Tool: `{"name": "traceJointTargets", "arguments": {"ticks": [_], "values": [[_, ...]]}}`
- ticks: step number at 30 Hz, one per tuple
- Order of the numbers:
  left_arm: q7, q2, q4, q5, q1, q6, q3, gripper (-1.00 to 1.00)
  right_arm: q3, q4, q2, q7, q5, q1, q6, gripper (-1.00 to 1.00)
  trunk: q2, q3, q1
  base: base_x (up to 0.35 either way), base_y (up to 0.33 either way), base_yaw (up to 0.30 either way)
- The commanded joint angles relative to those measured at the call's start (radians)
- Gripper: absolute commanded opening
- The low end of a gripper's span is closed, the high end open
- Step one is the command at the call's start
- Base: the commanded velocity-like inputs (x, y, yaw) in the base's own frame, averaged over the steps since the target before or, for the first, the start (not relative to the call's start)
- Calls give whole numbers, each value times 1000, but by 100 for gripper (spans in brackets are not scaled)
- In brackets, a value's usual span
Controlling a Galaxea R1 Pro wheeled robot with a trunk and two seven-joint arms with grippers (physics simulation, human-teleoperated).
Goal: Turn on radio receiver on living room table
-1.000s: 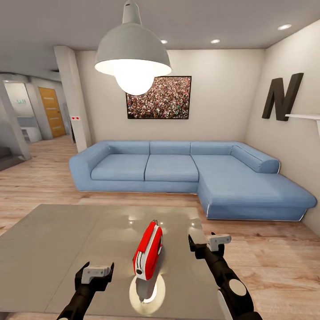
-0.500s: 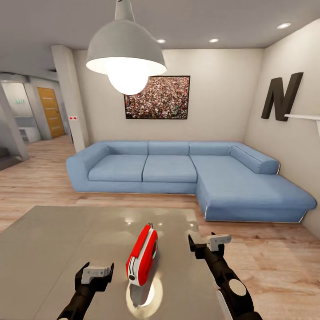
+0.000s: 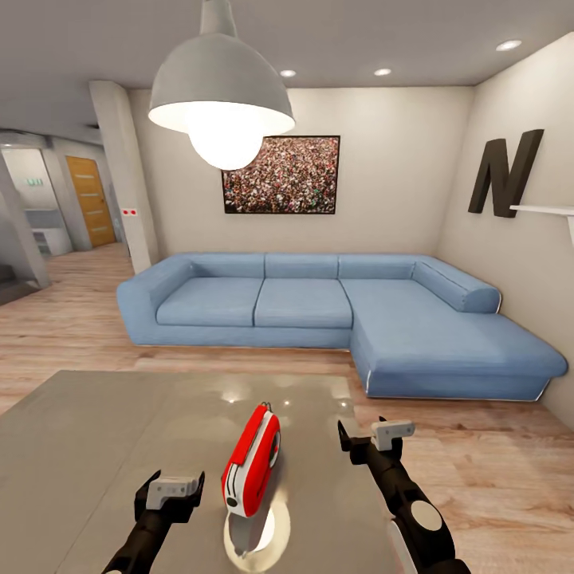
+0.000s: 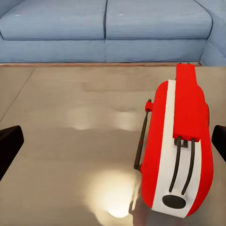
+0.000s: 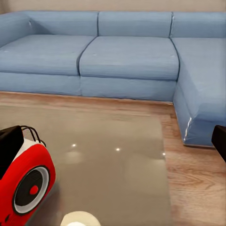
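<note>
Beige walls, a blue sofa (image 3: 335,307) and a hanging lamp (image 3: 221,100) frame the room, and in front of the robot the grey table (image 3: 96,430) gleams with the lamp's reflection. Standing upright on its narrow edge near the middle of that glossy top is the radio (image 3: 252,470), between the two arms and touched by neither. Its round dial (image 5: 32,190) shows on the red face turned toward the right gripper (image 3: 368,443); a thin rod (image 4: 142,136) runs along the side toward the left gripper (image 3: 169,493). Both claws hang spread apart with nothing in them.

It looks light and rigid, a hard plastic shell, and I'd judge it tippy: tall, thin, on a slick surface, so a sideways poke would likely slide it or knock it flat. Steadying the red back with one claw while the other presses the face seems wisest; the rod looks too thin to brace against.
</note>
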Motion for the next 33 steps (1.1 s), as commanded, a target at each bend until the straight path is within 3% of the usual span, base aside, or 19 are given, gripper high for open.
{"name": "traceJointTargets", "arguments": {"ticks": [1, 16, 33], "values": [[0, 0, 0, 0, 0, 0, 0, 100, 0, 0, 0, 0, 0, 0, 0, 100, 0, 0, 0, 32, -92, 0], [0, 0, 1, 0, 0, 0, 0, 100, 0, 0, 0, 0, 0, 0, 0, 100, 0, 0, 0, 87, -161, 0], [0, 0, 0, 0, 0, 0, 0, 100, 0, 0, 0, 0, -1, 0, 0, 100, 0, 0, 0, 13, -16, 0]]}}
